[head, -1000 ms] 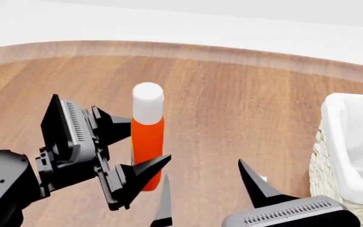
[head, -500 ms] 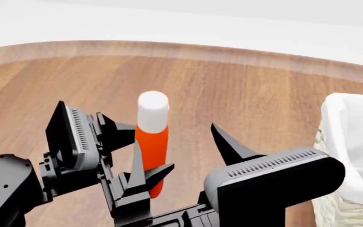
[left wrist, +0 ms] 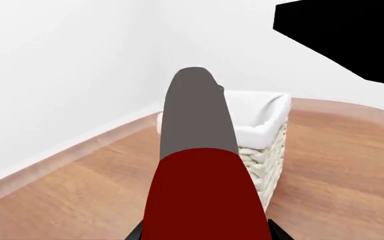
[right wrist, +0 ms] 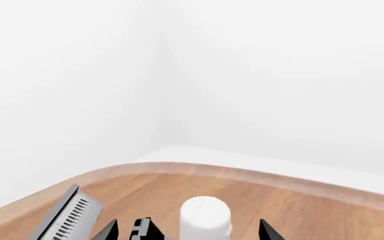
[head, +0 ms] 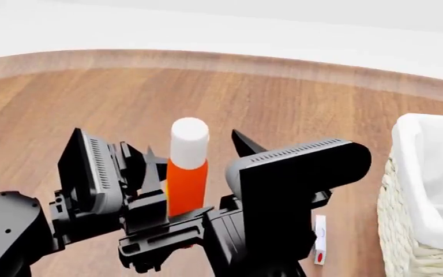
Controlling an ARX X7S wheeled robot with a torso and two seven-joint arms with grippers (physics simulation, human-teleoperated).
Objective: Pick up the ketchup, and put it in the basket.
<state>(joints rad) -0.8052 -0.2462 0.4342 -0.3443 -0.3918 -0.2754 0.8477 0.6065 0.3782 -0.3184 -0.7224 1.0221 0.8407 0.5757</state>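
The ketchup bottle (head: 186,173) is being held upright in the middle of the wooden worktop (head: 299,109), its white cap (head: 189,141) pointing up. The left gripper (head: 156,193) is sitting around the bottle's orange body, its fingers (head: 148,173) flanking it; the left wrist view is showing the bottle filling the space between them, so they are pinching it, though actual contact is not visible. Whether the base is resting on the wood or already raised cannot be told.

The right gripper (head: 194,156) is reaching across in front of the robot, its fingers (head: 244,143) spread wide on either side of the cap region and not touching it as far as the head view shows. In the right wrist view the cap (right wrist: 205,220) is sitting between those open tips.

The wicker basket (head: 429,202) with its white liner is standing well apart at the robot's right, nothing showing in the visible part of it, so the task is looking partway: bottle grasped and moved by the left gripper, handover to the right one, carry and drop all left.

Room is tight around the bottle with both arms crowding it. A small white item (head: 319,239) is lying on the wood between bottle and basket. The worktop's curved far edge (head: 206,57) is well clear, and the basket rim needs clearing on the way over.
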